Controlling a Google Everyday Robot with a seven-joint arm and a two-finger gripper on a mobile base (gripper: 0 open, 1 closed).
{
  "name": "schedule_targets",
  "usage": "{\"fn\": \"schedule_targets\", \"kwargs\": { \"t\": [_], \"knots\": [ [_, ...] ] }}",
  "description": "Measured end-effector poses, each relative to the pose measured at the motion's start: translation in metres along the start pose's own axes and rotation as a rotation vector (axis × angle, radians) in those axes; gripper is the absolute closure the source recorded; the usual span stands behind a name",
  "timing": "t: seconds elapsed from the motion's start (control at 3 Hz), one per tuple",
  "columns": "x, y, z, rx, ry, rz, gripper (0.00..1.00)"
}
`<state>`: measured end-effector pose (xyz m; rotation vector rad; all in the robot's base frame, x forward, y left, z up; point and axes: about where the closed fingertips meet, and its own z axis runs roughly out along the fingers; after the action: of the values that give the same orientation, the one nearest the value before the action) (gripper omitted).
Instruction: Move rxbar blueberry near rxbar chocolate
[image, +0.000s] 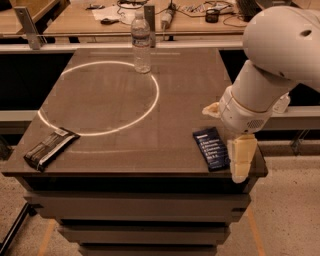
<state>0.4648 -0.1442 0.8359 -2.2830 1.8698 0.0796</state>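
Note:
The rxbar blueberry (212, 148), a navy-blue wrapper with rows of white text, lies flat near the table's front right corner. The rxbar chocolate (50, 148), a black-brown wrapper with a pale stripe, lies near the front left corner, far from the blue bar. My gripper (241, 170) hangs from the white arm (272, 65) at the table's right front edge. It points down, just right of the blueberry bar and partly over its right edge. It holds nothing that I can see.
A clear water bottle (141, 42) stands upright at the back middle of the brown table (125, 160). A white ring (102, 97) is marked on the tabletop. Desks with cables stand behind. The floor lies right of the table.

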Motion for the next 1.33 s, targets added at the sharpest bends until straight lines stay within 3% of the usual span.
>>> {"fn": "schedule_targets", "kwargs": {
  "t": [0.67,1.33],
  "knots": [
    [-0.009,0.003,0.014,-0.030,0.019,-0.008,0.23],
    [-0.013,0.003,0.018,-0.048,0.021,-0.009,0.72]
  ]
}}
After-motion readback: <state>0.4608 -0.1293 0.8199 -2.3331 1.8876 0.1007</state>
